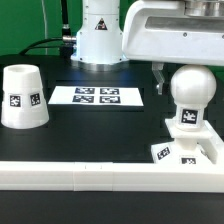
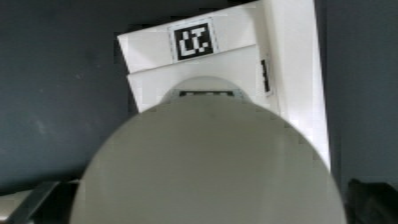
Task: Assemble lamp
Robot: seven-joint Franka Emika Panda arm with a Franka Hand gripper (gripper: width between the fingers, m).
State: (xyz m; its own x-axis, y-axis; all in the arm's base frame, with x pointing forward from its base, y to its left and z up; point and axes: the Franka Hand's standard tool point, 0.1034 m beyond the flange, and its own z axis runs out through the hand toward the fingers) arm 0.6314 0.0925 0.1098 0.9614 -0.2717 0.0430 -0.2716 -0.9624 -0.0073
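The white bulb [image 1: 189, 92] stands upright on the flat square base [image 1: 186, 150] at the exterior view's right, with a tag on its neck. My gripper [image 1: 188, 80] hangs over it. One dark finger [image 1: 158, 76] shows beside the round head with a small gap, and the jaws look open around the head. In the wrist view the bulb head [image 2: 210, 150] fills the middle. Behind it is the base [image 2: 285, 70] with its tag, and the dark fingers [image 2: 36, 205] sit at the edges. The tapered shade [image 1: 23, 97] stands alone at the exterior view's left.
The marker board [image 1: 98, 96] lies flat at the back middle, in front of the arm's white pedestal [image 1: 100, 40]. A long white rail [image 1: 90, 177] runs along the table's front edge, right next to the base.
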